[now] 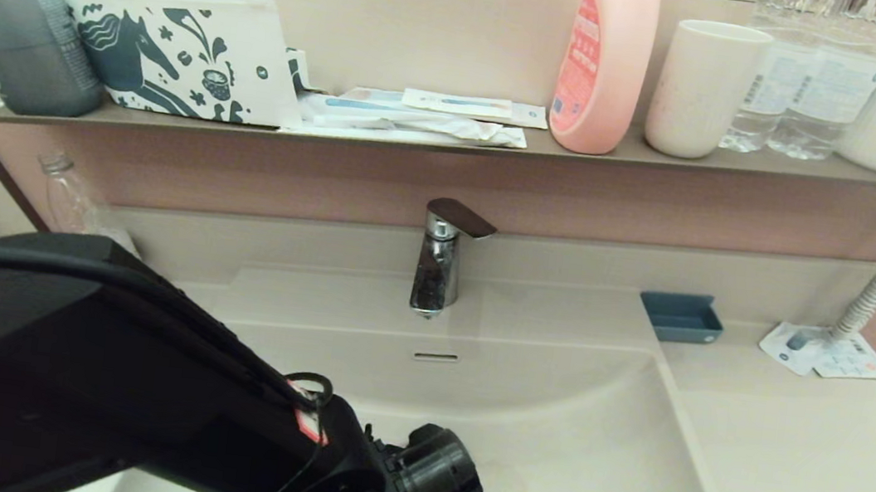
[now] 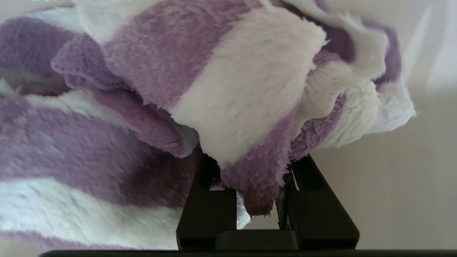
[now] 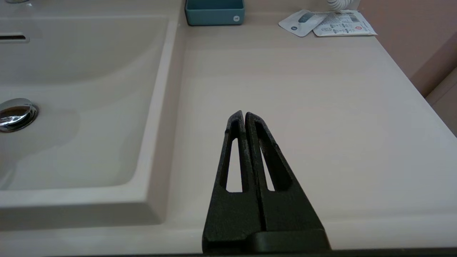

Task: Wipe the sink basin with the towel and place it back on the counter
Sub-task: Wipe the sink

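Observation:
The purple and white striped towel (image 2: 228, 89) fills the left wrist view in bunched folds. My left gripper (image 2: 253, 160) is shut on a purple fold of it. In the head view my left arm (image 1: 138, 376) reaches down over the front of the sink basin (image 1: 572, 446) and hides both the towel and the fingers. In the right wrist view my right gripper (image 3: 244, 114) is shut on nothing. It hovers over the counter (image 3: 303, 82), right of the basin (image 3: 71, 71) and its chrome drain plug (image 3: 14, 114).
A chrome faucet (image 1: 440, 263) stands behind the basin, above the overflow slot (image 1: 435, 357). On the counter's back right are a small blue tray (image 1: 681, 317) and paper sachets (image 1: 826, 354). The shelf above holds a horse-print pouch (image 1: 178, 51), a pink bottle (image 1: 605, 57) and cups.

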Controlling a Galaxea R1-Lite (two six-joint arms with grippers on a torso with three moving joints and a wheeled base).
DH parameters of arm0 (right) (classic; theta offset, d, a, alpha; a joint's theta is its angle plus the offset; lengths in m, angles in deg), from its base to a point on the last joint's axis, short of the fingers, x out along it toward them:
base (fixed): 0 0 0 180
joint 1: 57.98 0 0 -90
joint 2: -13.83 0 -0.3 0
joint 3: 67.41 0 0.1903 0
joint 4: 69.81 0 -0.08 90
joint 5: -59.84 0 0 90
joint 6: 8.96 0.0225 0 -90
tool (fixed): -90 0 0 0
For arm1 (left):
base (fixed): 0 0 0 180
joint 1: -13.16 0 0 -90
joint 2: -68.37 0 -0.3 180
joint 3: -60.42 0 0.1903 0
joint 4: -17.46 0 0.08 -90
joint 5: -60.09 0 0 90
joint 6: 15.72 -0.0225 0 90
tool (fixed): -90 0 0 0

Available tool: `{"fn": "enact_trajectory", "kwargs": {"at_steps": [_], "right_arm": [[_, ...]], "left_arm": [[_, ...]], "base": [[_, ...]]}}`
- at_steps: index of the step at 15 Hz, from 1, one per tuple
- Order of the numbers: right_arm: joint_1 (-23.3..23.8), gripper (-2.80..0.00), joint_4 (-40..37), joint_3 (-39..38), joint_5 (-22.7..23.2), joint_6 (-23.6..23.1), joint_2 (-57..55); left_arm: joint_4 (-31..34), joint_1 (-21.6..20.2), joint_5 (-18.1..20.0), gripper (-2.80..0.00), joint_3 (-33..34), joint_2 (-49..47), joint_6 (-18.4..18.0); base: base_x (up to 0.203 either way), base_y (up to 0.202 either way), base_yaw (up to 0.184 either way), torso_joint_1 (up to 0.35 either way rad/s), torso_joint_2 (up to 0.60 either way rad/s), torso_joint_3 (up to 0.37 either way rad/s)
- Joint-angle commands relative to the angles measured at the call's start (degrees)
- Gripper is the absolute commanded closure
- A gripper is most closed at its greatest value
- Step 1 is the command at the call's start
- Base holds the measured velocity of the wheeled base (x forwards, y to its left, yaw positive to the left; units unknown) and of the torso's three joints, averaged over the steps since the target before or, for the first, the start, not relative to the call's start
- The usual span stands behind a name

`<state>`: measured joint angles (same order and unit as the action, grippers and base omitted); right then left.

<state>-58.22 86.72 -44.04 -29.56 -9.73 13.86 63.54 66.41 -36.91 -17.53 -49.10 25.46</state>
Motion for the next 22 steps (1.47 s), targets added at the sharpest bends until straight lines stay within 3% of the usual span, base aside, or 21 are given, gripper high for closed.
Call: {"fn": "enact_trajectory", "kwargs": {"at_steps": [1, 6, 8, 11, 15, 22], "right_arm": [[-0.02, 0.00, 0.01, 0.00, 0.02, -0.02, -0.02], [-0.10, 0.00, 0.01, 0.00, 0.02, -0.02, -0.02], [-0.02, 0.00, 0.01, 0.00, 0.02, -0.02, -0.02], [-0.02, 0.00, 0.01, 0.00, 0.02, -0.02, -0.02], [-0.02, 0.00, 0.01, 0.00, 0.02, -0.02, -0.02], [-0.06, 0.00, 0.01, 0.00, 0.02, -0.02, -0.02]], "left_arm": [[-0.39, -3.37, -0.54, 0.00, 1.05, 1.40, 0.11], [-1.19, -13.80, -0.62, 0.00, 3.96, 2.53, -6.41], [-8.65, -16.91, -0.89, 0.00, 6.76, 2.52, -10.48], [-26.05, -21.49, -1.70, 0.00, 11.36, 0.92, -17.17], [-29.47, -26.20, -4.24, 0.00, 11.50, 0.31, -24.88], [-45.25, -25.47, -5.32, 0.00, 9.01, -2.92, -24.61]], "base": [[0.000, 0.000, 0.000, 0.000, 0.00, 0.000], [0.000, 0.000, 0.000, 0.000, 0.00, 0.000], [0.000, 0.000, 0.000, 0.000, 0.00, 0.000], [0.000, 0.000, 0.000, 0.000, 0.00, 0.000], [0.000, 0.000, 0.000, 0.000, 0.00, 0.000], [0.000, 0.000, 0.000, 0.000, 0.00, 0.000]]}}
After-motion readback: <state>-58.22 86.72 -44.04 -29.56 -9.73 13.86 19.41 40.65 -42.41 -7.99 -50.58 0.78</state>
